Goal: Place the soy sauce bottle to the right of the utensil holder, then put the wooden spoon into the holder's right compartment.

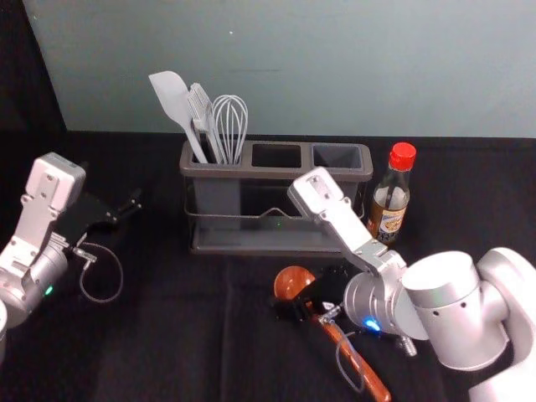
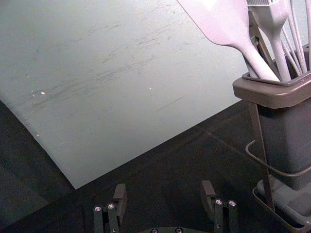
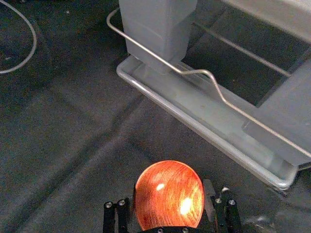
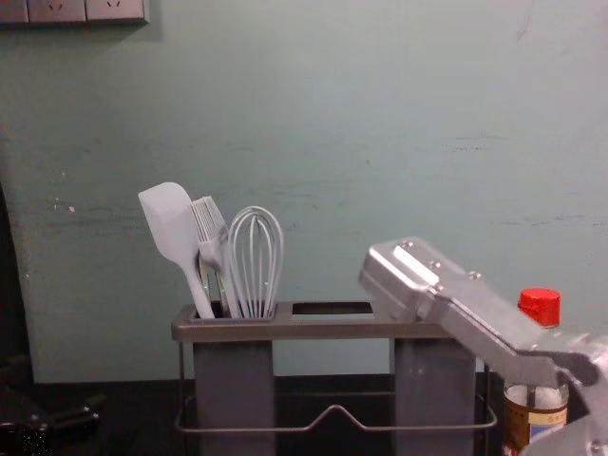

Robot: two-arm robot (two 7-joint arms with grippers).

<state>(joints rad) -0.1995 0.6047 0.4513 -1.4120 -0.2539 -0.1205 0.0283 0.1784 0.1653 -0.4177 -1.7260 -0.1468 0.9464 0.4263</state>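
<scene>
Wooden spoon [image 1: 360,365] right at the right pincer [image 3: 170,191], bowl toward the utensil holder [image 1: 260,249], handle slanting back to the robot's right; whether that pincer is spread or pinching it, I cannot tell. The right compartment [image 1: 339,157] lies beyond, a little rightward: likely lift, tip upright, clear the rim and the soy sauce bottle [image 1: 391,201] just right of the holder. Left pincer [image 2: 164,188] hangs spread, idle, off the holder's left

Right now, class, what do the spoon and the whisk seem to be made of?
The spoon looks like wood with a glossy varnish: reddish-brown, streaked with grain and bright highlights. The whisk has smooth, pale wires, perhaps silicone-coated or plastic; the look leaves that open.
</scene>
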